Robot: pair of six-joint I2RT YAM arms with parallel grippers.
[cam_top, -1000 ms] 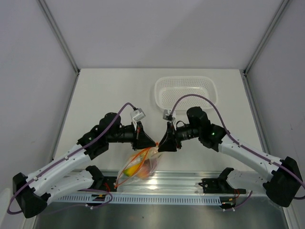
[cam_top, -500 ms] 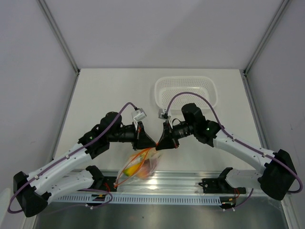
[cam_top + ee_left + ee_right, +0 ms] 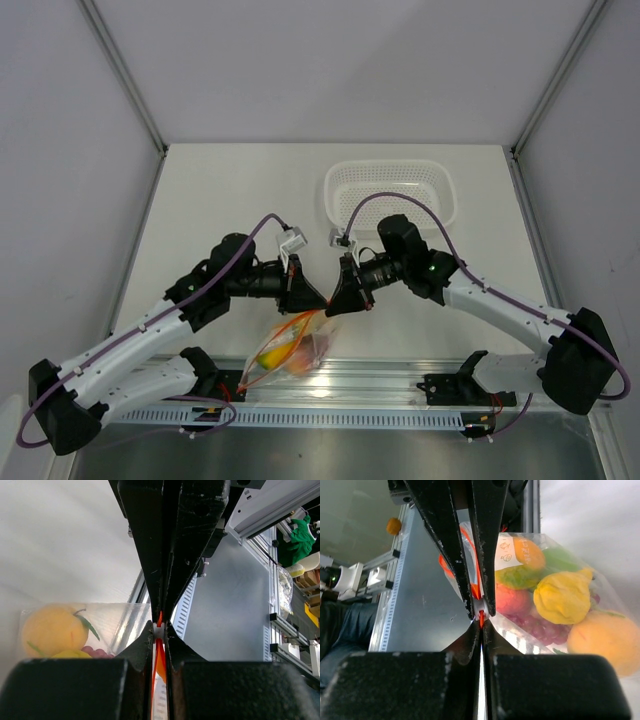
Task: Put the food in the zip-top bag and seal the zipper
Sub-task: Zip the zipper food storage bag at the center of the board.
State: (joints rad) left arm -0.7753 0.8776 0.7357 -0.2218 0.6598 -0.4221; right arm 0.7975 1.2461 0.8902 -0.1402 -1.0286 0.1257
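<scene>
1. Where the two arms meet, the left gripper (image 3: 316,298) is pinched tight on the zipper (image 3: 159,655).
2. Right gripper (image 3: 338,302) is clamped on the same strip, just beside it.
3. Zip-top bag (image 3: 288,348) extends from both toward the table's near edge, food (image 3: 564,597) inside.

zip-top bag (image 3: 288,350): clear crinkly pouch, filled, slanting away from the tips of the left gripper (image 3: 320,300) and right gripper (image 3: 335,303), top edge held up between them.
zipper (image 3: 481,619): thin red-orange strip along the mouth, clamped in both grippers' jaws.
food (image 3: 520,577): inside the bag, packed together: yellow piece (image 3: 562,597), orange peach (image 3: 600,640), dark red grapes (image 3: 542,630).
</scene>
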